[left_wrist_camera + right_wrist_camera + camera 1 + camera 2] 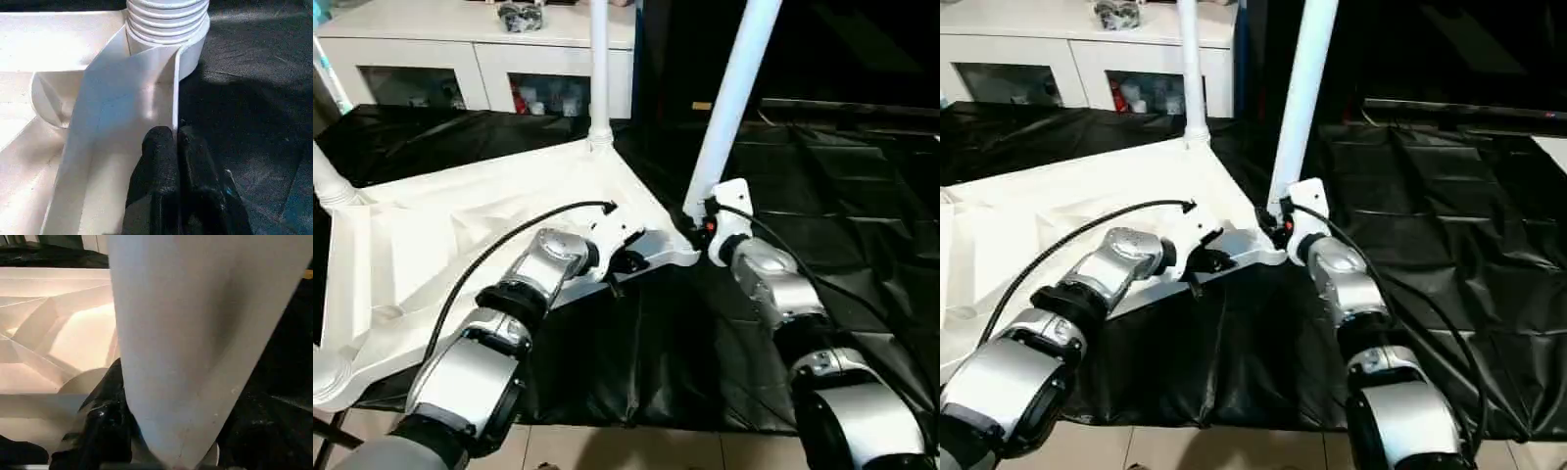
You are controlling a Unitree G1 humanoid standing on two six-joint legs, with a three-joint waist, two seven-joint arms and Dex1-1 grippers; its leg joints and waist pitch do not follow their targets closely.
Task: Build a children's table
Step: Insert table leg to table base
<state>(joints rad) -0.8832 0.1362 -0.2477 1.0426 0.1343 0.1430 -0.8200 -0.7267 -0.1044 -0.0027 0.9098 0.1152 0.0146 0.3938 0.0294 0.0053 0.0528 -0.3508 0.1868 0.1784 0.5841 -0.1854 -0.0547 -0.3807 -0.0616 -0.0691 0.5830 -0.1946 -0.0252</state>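
the tabletop (460,225) lay upside down on a black wrinkled sheet (842,196), ribbed underside up, so its corner sockets faced upward to take legs. taking that tabletop as landmark: one leg (598,59) stood upright in the far corner socket, another leg base (328,176) rose at its far left corner, and a round socket (328,377) showed at the near left corner.

left gripper (175,139) sat at the tabletop's near right edge, its black fingers (159,161) pressed together on the thin upright rim wall, pinching it. judgement: this steadied the top while the other arm worked the leg. in the left wrist view a ridged threaded collar (168,22) sat in the corner socket just beyond the fingers.

right gripper (697,227) was at the tabletop's near right corner, jaws part spread and closed around the low end of a tilted leg (732,98), which leaned away from the tabletop toward the right. judgement: the leg was being lined up with that corner socket, not seated yet; i could not tell if the tip touched the socket.

materials: tabletop was white moulded plastic, matte, with diagonal stiffening ribs and a thin raised rim. legs were smooth white tapered tubes, round in section. sheet was black, glossy, creased film. behind the tabletop's far edge stood a white cabinet (480,59) with glass doors.
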